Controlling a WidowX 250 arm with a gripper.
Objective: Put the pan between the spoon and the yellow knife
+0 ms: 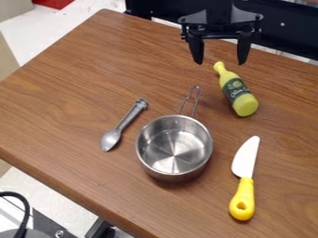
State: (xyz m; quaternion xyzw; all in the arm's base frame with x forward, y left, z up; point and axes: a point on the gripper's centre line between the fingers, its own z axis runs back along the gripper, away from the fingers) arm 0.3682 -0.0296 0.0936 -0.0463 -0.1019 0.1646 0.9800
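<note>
- Your robot's hand (218,62), at one o'clock in the camera view, is black all over.
- You see a broad body (219,17) with sloping shoulders, flaring out toward three and nine o'clock.
- Below that, you have a narrow, straight crossbar (218,35).
- Your two fingers (196,50) are slim, plain black blades, tapering toward six o'clock.

Pan (174,148) upright on wood worktop (68,88), betw. spoon (123,124) at L and yellow-handled knife (245,179) at R; wire handle pts toward top edge. Spoon bowl-end down, near pan, not touching. Knife blade up, handle down. Yellow-green bottle (236,89) on its side, upper R. Gripper (219,61) above, fingers apart, nr. bottle neck.
</note>
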